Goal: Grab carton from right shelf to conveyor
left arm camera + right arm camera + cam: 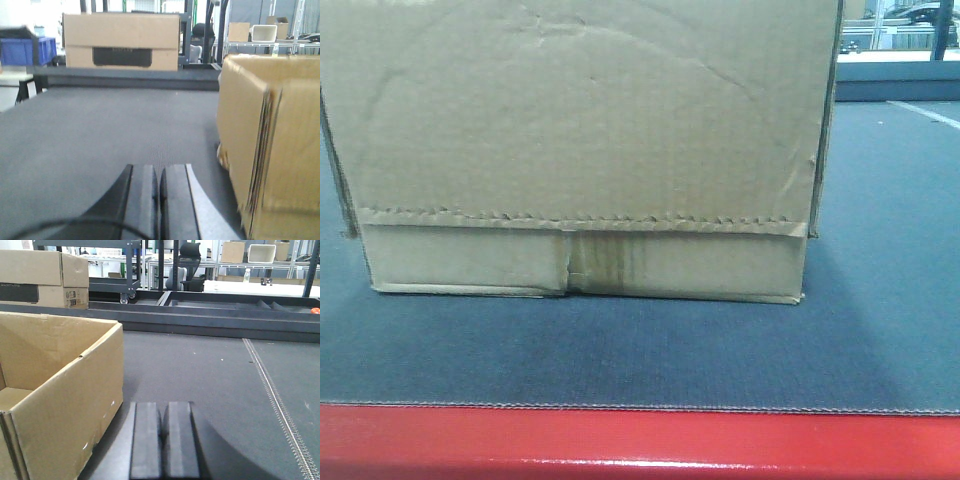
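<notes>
The carton (580,150) sits on the conveyor (640,350) — left tool (159,200) and right tool (162,445) flank it, both closed, gripping nothing.

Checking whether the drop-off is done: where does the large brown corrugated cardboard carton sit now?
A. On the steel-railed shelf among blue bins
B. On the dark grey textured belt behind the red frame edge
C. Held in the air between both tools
B: the large brown corrugated cardboard carton rests flat on the dark grey textured conveyor belt, and both wrist views show the left tool and right tool shut and empty beside it.
</notes>
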Robot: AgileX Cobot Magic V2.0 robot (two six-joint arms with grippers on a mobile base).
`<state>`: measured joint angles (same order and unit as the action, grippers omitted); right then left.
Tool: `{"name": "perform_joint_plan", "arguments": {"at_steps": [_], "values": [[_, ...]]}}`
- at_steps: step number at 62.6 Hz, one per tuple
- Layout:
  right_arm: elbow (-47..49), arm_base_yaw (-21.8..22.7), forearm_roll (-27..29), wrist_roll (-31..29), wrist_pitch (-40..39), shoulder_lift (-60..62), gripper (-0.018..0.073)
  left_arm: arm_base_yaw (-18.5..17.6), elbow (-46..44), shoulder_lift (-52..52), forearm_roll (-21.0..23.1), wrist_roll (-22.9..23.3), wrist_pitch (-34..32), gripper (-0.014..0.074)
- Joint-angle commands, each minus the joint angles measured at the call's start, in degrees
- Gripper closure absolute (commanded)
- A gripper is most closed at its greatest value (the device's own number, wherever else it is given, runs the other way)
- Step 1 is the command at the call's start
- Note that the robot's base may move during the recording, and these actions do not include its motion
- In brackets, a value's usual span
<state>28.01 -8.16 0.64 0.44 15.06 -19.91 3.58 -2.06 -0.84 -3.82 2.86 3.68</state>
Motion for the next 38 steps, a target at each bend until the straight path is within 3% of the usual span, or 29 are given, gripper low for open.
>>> {"name": "perform_joint_plan", "arguments": {"at_steps": [1, 8, 38], "values": [[-0.06, 0.37, -0.64, -0.44, -1.41, 0.21, 0.0627, -0.41, 2.06, 0.84, 0.73, -0.33, -3.68, 0.0582], [-0.06, 0.37, -0.64, -0.44, -1.41, 0.21, 0.0627, -1.13, 2.06, 0.84, 0.73, -0.33, -0.79, 0.0582], [-0.06, 0.37, -0.64, -0.44, -1.41, 0.21, 0.0627, -1.17, 2.06, 0.84, 0.73, -0.33, -1.90, 0.0582]]}}
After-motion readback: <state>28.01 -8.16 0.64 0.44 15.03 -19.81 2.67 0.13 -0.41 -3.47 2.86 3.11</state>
